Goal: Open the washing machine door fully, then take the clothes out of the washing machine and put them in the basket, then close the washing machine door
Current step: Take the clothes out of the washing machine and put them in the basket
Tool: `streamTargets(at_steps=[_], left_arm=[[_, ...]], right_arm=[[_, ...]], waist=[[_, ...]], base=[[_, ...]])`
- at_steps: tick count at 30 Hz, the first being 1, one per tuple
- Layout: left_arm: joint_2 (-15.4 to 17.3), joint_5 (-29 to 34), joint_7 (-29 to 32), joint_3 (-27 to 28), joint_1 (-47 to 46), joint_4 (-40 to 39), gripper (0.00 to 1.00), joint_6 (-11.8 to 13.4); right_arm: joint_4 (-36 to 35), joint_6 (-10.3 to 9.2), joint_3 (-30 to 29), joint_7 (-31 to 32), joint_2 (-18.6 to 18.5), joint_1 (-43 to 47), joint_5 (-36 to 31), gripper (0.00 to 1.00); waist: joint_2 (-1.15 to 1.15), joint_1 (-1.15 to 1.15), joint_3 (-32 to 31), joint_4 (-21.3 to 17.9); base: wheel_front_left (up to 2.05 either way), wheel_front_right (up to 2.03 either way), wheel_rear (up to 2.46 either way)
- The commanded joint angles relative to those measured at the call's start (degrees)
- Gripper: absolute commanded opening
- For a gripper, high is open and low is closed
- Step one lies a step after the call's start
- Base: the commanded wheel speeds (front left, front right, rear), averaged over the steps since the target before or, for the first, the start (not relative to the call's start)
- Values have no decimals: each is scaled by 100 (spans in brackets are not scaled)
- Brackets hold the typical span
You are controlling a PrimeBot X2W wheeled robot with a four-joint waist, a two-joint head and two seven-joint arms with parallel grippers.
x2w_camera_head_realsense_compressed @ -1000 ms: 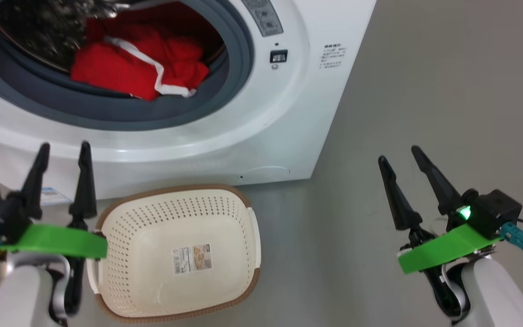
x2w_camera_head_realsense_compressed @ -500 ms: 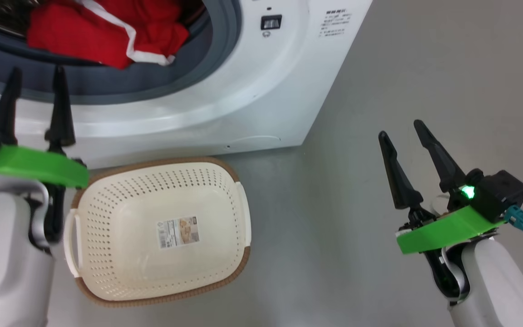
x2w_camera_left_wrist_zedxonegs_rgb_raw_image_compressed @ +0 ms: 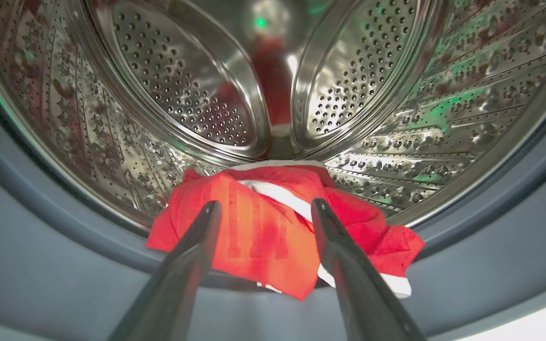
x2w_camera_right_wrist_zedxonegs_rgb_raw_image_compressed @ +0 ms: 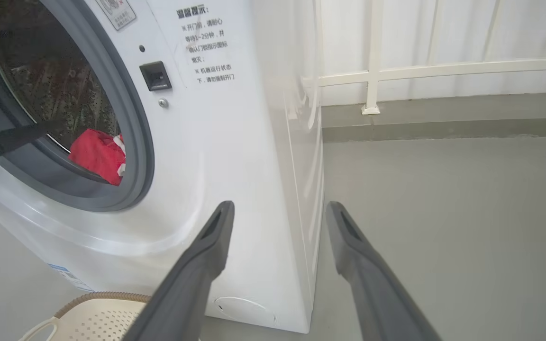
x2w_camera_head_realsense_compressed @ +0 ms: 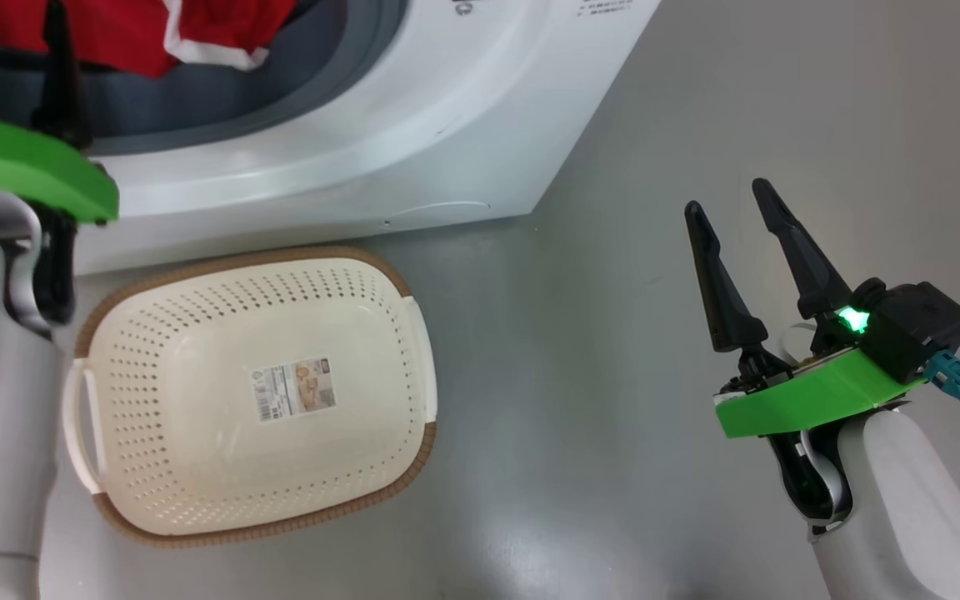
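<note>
Clothes [x2w_camera_left_wrist_zedxonegs_rgb_raw_image_compressed: 263, 237] are seen at the front bottom edge of the drum [x2w_camera_left_wrist_zedxonegs_rgb_raw_image_compressed: 183, 94]. They are bright red thin fabric, crumpled, with a white stripe across the top fold and white trim at the lower right corner. One flap is draped over the grey rubber ring [x2w_camera_left_wrist_zedxonegs_rgb_raw_image_compressed: 40, 246].

Left gripper [x2w_camera_left_wrist_zedxonegs_rgb_raw_image_compressed: 266, 203] is held with jaws spread wide and nothing gripped. Its fingers [x2w_camera_left_wrist_zedxonegs_rgb_raw_image_compressed: 187, 265] are pointed into the opening, and the red fabric is framed between them in the left wrist view. Contact cannot be told.

Right gripper [x2w_camera_head_realsense_compressed: 725, 196] is likewise spread wide and empty. It is held over bare floor [x2w_camera_head_realsense_compressed: 597, 433], well apart from the washing machine [x2w_camera_head_realsense_compressed: 380, 125], off its right front corner.

Basket [x2w_camera_head_realsense_compressed: 238, 254] is set upright on the floor just beside the machine's lower front edge. It is empty: cream perforated plastic, brown woven-look rim, paper sticker [x2w_camera_head_realsense_compressed: 292, 390] at the centre of its bottom.
</note>
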Motion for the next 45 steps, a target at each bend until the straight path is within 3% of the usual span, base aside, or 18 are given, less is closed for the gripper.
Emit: streamTargets(at_steps=[1,21,35,36,37,38,39,40,42,43,45], left_arm=[[251,-59,77,115,-340,115,100,-34],[444,-57,474,-9,-2045,2075,100,-145],[422,3,1320,-307,-2450,3124,100,-215],[409,2,1342,-327,-2447,3163,87,-233],[393,-6,1357,-340,-2442,3194,80,-255],[371,-12,1368,-356,-2435,3220,49,-272],[356,-16,1373,-370,-2434,3241,35,-284],[346,-21,1369,-380,-2435,3258,26,-293],[334,-31,1343,-399,-2442,3282,26,-318],[335,-33,1303,-409,-2443,3286,0,-330],[348,-47,1193,-413,-2436,3292,0,-346]], right_arm=[[-161,9,109,-27,49,-43,-12,100],[-218,9,181,-27,225,-277,-16,100],[-191,9,191,-27,287,-262,-29,100],[-186,9,190,-27,289,-257,-31,100],[-181,9,190,-27,290,-251,-33,100],[-175,9,190,-27,291,-248,-34,100],[-170,9,192,-27,291,-245,-36,100],[-166,9,194,-27,292,-245,-39,100],[-163,9,200,-27,294,-247,-42,100],[-160,9,205,-27,294,-250,-41,100],[-151,9,211,-27,292,-260,-37,100]], waist=[[0,0,157,-98],[0,0,740,-463],[0,0,756,-567],[0,0,744,-566],[0,0,731,-563],[0,0,718,-560],[0,0,709,-555],[0,0,700,-550],[0,0,686,-542],[0,0,679,-541],[0,0,660,-539]], base=[[0,0,0],[0,0,0],[0,0,0],[0,0,0],[0,0,0],[0,0,0],[0,0,0],[0,0,0],[0,0,0],[0,0,0],[0,0,0]])
